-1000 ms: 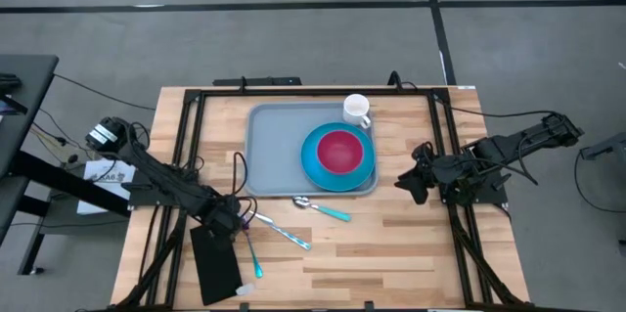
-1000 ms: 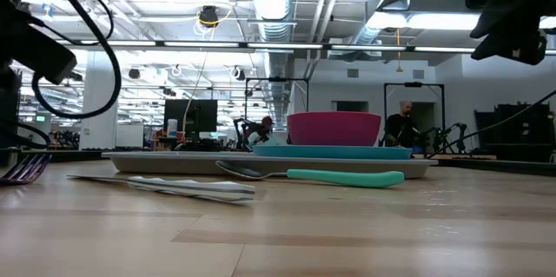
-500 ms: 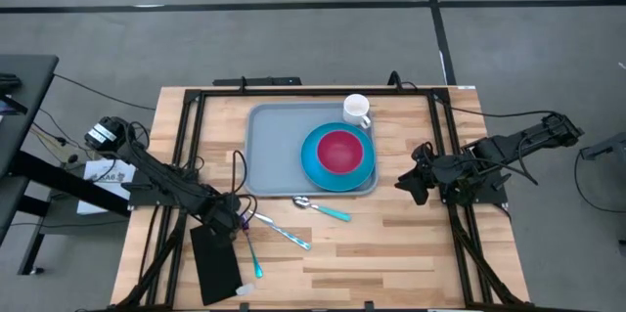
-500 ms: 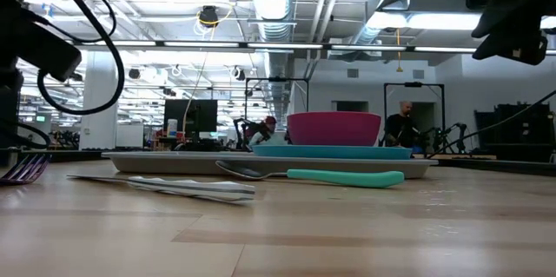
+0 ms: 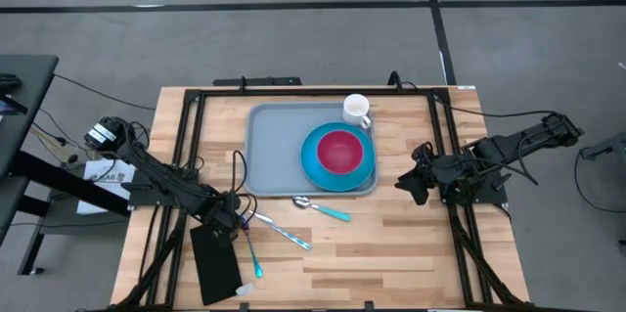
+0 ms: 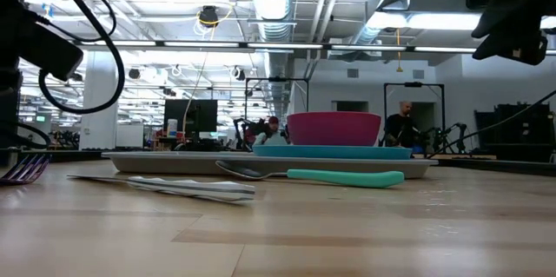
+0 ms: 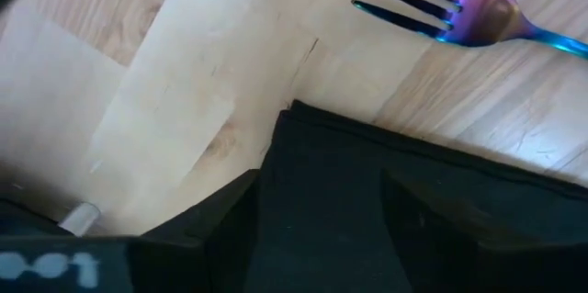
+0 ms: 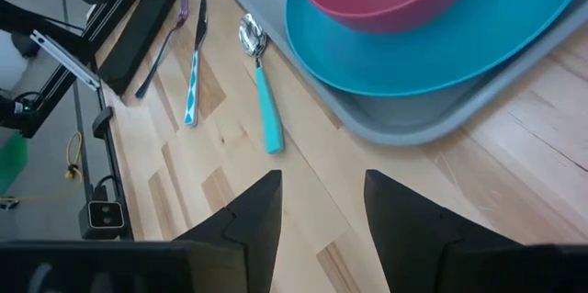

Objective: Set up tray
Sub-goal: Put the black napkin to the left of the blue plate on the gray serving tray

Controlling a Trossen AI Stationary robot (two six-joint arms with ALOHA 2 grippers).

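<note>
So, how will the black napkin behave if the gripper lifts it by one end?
The napkin lies thin and flat on the table, so it is probably cloth or paper and would likely droop. It looks light, so it may slide rather than resist a push. The left gripper is open over its edge; thin material may slip from the fingers.

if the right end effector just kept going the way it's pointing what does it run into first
Most likely the tray: in the right wrist view its near rim lies just ahead of the open right end effector, with the blue plate on it behind. It hovers above the table, so depth is uncertain.
</note>
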